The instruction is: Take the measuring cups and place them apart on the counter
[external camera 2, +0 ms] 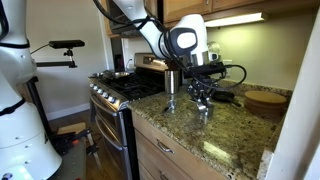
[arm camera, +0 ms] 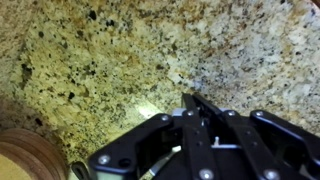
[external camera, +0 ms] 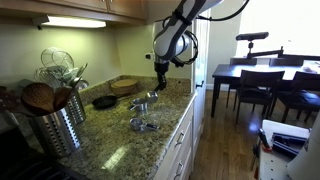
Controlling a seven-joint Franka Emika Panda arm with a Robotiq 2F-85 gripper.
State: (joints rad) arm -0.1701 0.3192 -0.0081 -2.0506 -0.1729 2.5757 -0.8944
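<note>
My gripper (external camera: 158,82) (external camera 2: 204,101) hangs over the speckled granite counter (external camera: 115,140) (external camera 2: 225,135). Its jaws (arm camera: 200,110) are shut on the thin flat handle of a small silver measuring cup (external camera: 148,99) (external camera 2: 170,104), which hangs just above the stone. In the wrist view the handle can't be made out between the fingers. More shiny measuring cups lie in a cluster on the counter nearby (external camera: 143,125) (external camera 2: 204,97), apart from the held one.
A ribbed steel utensil canister (external camera: 55,125) with wooden tools stands at the counter's near end. A black skillet (external camera: 104,101) and a wooden bowl (external camera: 125,86) (external camera 2: 266,99) (arm camera: 25,160) sit behind. A stove (external camera 2: 120,92) adjoins the counter. A dark dining table (external camera: 265,75) stands beyond.
</note>
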